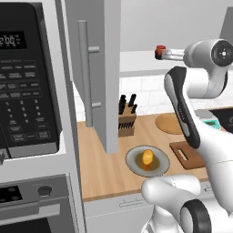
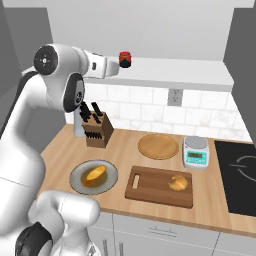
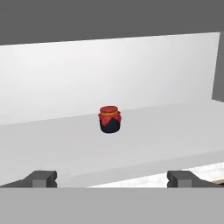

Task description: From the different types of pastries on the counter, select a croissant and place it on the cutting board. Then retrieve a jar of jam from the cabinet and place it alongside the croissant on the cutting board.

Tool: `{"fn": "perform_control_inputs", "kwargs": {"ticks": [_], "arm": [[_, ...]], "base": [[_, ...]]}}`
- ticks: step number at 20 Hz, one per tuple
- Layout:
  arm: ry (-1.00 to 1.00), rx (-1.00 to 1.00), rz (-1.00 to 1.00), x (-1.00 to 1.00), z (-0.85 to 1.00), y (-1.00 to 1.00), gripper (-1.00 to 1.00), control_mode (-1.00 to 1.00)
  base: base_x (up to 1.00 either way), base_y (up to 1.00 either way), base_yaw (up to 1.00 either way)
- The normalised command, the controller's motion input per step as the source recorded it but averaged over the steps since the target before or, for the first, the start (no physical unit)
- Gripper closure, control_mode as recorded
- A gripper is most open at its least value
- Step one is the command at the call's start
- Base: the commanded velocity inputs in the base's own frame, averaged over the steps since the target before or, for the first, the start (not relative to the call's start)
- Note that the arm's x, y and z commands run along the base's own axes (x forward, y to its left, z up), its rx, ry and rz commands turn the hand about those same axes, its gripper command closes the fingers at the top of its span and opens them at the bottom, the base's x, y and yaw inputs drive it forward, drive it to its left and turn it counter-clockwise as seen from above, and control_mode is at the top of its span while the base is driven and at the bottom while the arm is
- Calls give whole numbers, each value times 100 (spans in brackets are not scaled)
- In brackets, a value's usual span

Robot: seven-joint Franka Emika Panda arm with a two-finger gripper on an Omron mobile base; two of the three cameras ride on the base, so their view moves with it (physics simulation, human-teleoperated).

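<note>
The jar of jam (image 3: pixel 110 119), dark-bodied with a red lid, stands upright on the white shelf (image 3: pixel 166 131) of the open cabinet (image 1: pixel 98 68). My gripper (image 3: pixel 112 179) is open, level with the shelf's front edge and aimed at the jar, which sits a short way ahead of the fingertips (image 3: pixel 41 178) and is not between them. From the right, the jar (image 2: pixel 125 58) is just beyond the hand (image 2: pixel 107 66). The croissant (image 2: pixel 178 182) lies on the right part of the dark brown cutting board (image 2: pixel 150 187). The orange-yellow pastry (image 2: pixel 95 173) rests on its grey plate (image 2: pixel 80 186).
The open cabinet door with its bar handle (image 1: pixel 84 73) hangs left of the arm. On the counter (image 2: pixel 65 150) stand a knife block (image 2: pixel 97 127), a round tan disc (image 2: pixel 158 145) and a kitchen scale (image 2: pixel 195 152). A black cooktop (image 2: pixel 240 170) is at the right, a microwave (image 1: pixel 27 77) at the left.
</note>
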Motion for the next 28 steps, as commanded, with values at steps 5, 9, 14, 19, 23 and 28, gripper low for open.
{"fn": "perform_control_inputs", "kwargs": {"ticks": [5, 9, 14, 19, 23, 28], "arm": [[0, 0, 0, 25, 0, 6, -100, -100], [0, 0, 0, 3, -1, 0, -100, -100], [0, 0, 0, 47, -6, 0, -100, -100], [0, 0, 0, 49, -2, 0, -100, -100], [0, 0, 0, 38, 0, 0, -100, -100], [1, 0, 0, 41, 0, 0, -100, -100]], "base": [[0, 0, 0], [0, 0, 0], [0, 0, 0], [0, 0, 0], [0, 0, 0], [0, 0, 0]]}}
